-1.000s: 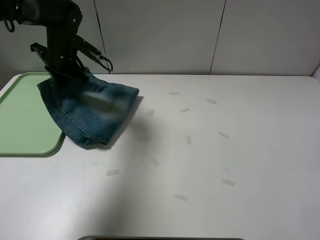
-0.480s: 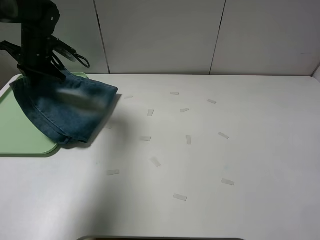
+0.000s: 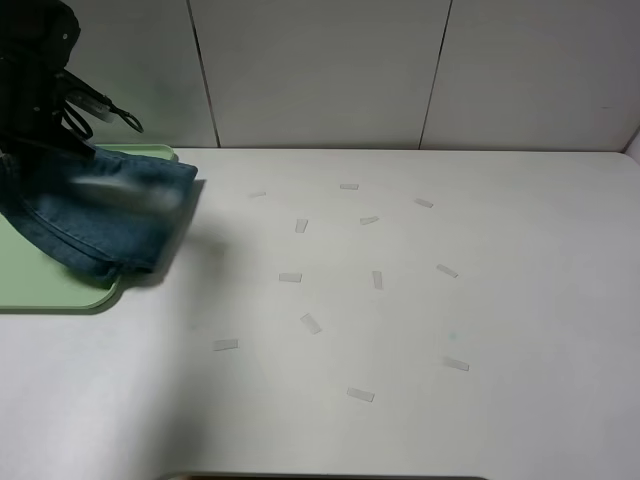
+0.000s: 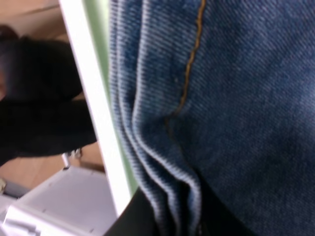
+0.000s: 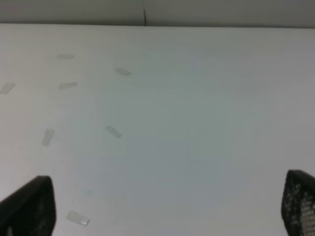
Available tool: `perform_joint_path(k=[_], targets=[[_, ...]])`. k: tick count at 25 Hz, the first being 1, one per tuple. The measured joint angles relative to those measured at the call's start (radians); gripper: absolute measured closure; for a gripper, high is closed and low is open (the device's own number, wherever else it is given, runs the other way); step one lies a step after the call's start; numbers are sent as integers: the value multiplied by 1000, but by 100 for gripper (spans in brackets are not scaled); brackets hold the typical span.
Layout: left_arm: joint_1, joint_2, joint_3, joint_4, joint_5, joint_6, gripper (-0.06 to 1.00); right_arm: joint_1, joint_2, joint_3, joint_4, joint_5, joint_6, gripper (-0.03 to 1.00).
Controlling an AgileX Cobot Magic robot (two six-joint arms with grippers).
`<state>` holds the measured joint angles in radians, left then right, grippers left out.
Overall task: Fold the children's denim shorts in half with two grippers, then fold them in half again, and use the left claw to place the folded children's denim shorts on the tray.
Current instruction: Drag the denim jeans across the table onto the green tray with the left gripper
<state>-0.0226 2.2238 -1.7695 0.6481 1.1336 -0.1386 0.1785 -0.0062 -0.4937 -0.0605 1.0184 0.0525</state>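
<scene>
Spanning most of the exterior high view, white surface [image 3: 420,320] carries small pale tape strips [image 3: 311,323] scattered over its middle and right. Pale wall panels [image 3: 320,70] with dark vertical seams stand behind it.

Pale green tray [image 3: 40,290] lies at far left of the surface, low rim, rounded corner. Folded children's denim shorts [image 3: 105,215] hang from left end effector [image 3: 40,110], draped over the tray's inner edge, with the lower fold spilling just past the rim onto the white surface. Whether the fabric touches the tray is unclear. Upper fabric is motion-blurred. A dark shadow lies beside the shorts on the surface.

Left wrist view only: close denim weave [image 4: 236,98], orange seam stitching, stacked folded edges pinched at the black fingers [image 4: 142,221], so the left end effector is clamped on the shorts. A sliver of green tray rim [image 4: 96,29] and the white surface edge sit beside the fabric, with a dark shape and wooden floor beyond.

Right wrist view only: right end effector [image 5: 162,206], two black fingertips [image 5: 29,206] spread wide at the frame corners, nothing between them, hovering over bare white surface with tape strips. It is out of frame in the exterior high view.
</scene>
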Motion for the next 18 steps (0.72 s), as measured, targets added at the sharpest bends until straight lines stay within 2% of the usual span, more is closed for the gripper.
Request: perform_joint_path(k=[8, 18], targets=[[41, 0, 0, 68, 2, -19, 86, 0, 0, 0, -9, 0, 3, 27], [52, 0, 21, 74, -23, -45, 86, 0, 0, 0, -10, 0, 3, 27]])
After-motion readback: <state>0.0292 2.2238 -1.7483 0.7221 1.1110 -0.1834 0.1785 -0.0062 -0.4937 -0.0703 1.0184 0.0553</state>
